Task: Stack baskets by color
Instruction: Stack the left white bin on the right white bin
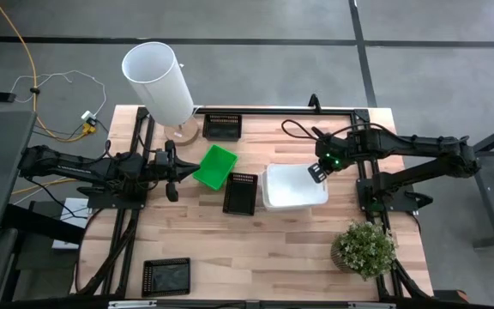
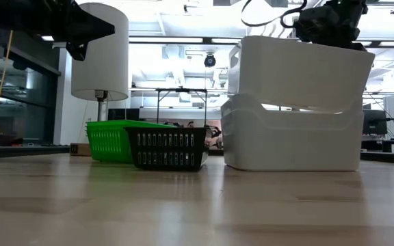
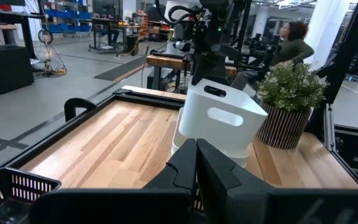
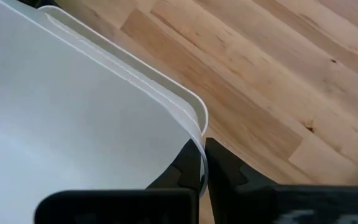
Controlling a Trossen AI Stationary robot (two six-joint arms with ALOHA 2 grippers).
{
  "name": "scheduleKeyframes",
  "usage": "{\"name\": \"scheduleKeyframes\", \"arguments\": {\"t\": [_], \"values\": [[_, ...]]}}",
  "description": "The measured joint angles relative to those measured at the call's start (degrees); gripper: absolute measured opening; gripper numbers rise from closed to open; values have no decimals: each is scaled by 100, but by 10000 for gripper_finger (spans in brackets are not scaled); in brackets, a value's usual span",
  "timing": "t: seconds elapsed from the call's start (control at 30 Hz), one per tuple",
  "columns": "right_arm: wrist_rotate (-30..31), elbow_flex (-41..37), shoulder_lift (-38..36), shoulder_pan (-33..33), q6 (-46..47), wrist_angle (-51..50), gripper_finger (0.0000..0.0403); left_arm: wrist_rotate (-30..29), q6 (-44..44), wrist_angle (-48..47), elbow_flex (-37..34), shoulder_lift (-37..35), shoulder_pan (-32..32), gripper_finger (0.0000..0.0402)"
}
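Two white baskets sit at mid-table. The upper one (image 2: 299,65) is tilted and partly nested in the lower one (image 2: 293,140). My right gripper (image 1: 318,172) is above their far right corner, shut on the upper basket's rim. A green basket (image 1: 216,166) and a black basket (image 1: 240,192) lie to the left of the white ones. Two more black baskets lie at the far edge (image 1: 222,126) and at the near left (image 1: 166,276). My left gripper (image 1: 171,167) hovers shut and level to the left of the green basket, touching nothing. My right gripper pinches the upper white basket's rim (image 4: 197,127) near a corner, one finger inside the wall and one outside. The fingers (image 4: 225,168) come from above, slanting down. The basket sits tilted in the hold, its lower part inside the lower white basket.
A tall white cylinder (image 1: 157,81) stands at the far left. A potted plant (image 1: 364,249) stands at the near right. A dark frame (image 1: 273,112) borders the table. Bare wood lies along the near middle. A person (image 3: 294,40) sits in the room beyond the table.
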Motion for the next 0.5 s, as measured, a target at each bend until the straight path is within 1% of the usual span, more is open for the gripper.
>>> {"name": "scheduleKeyframes", "arguments": {"t": [0.17,0.23,0.33,0.43,0.5], "values": [[-180,0,0,0,-34,-3,1,0,0,0,0,0,0,0],[-96,0,0,0,-10,-1,11,0,2,0,0,0,0,0],[117,0,0,2,-52,4,48,0,1,0,0,0,0,0],[320,0,0,0,-83,4,102,0,0,0,0,0,0,0],[340,10,0,0,-110,-7,138,0,0,0,0,0,0,0]]}}
